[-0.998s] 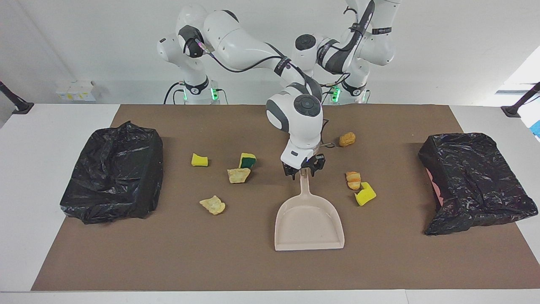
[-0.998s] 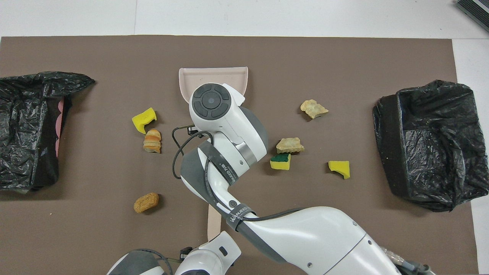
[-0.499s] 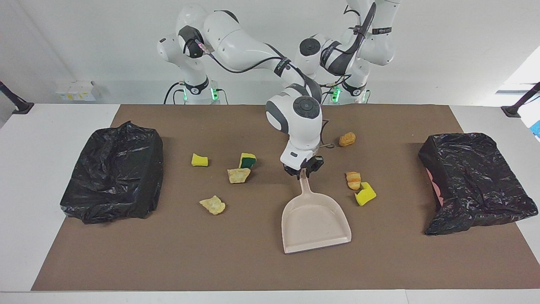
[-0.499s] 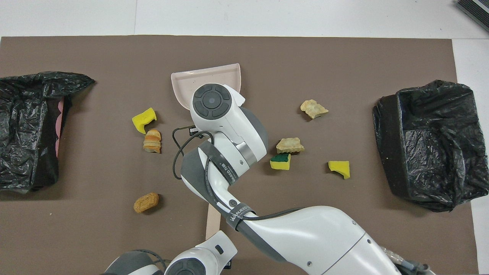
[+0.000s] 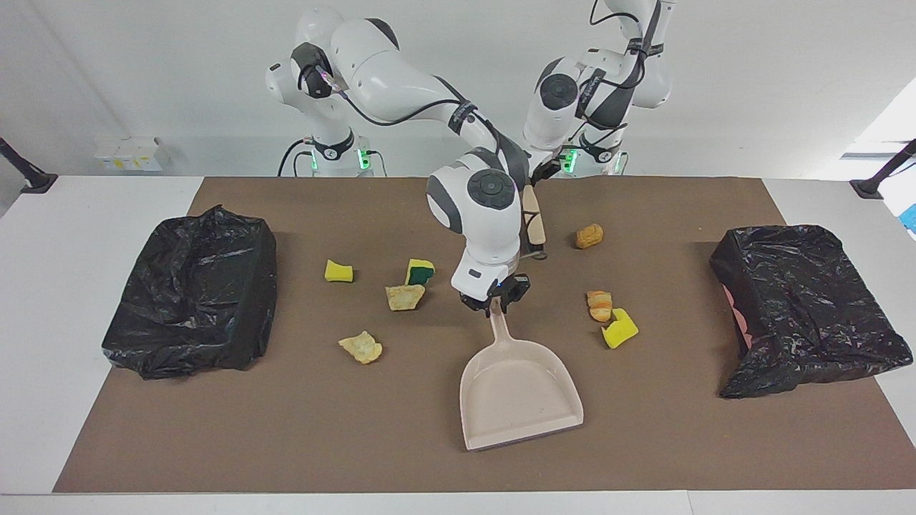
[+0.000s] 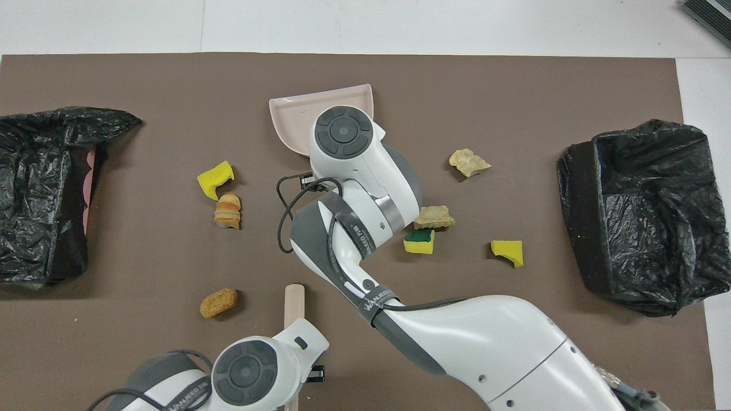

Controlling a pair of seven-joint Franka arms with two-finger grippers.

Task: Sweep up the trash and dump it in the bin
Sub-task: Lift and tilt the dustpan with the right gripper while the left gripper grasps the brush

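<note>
My right gripper [image 5: 494, 299] is shut on the handle of the beige dustpan [image 5: 519, 397], whose mouth points away from the robots. In the overhead view the wrist covers the handle and part of the pan [image 6: 294, 114]. My left gripper [image 5: 535, 184] is shut on the beige brush [image 5: 534, 223], held close to the robots, its rounded end [image 6: 294, 298] pointing out. Trash lies around the pan: a yellow sponge bit [image 5: 338, 271], a yellow-and-green sponge [image 5: 420, 271] and two tan lumps [image 5: 404, 296] [image 5: 361, 347] toward the right arm's end; an orange lump [image 5: 589, 235], a ridged lump [image 5: 599, 305] and a yellow bit [image 5: 620, 328] toward the left arm's end.
A bin lined with a black bag [image 5: 193, 290] stands at the right arm's end of the brown mat [image 5: 286, 443]. A second black-bagged bin [image 5: 801, 307] stands at the left arm's end.
Both grippers have shut. The right one took the dustpan handle and shifted the pan a little. The left one took the brush and raised it.
</note>
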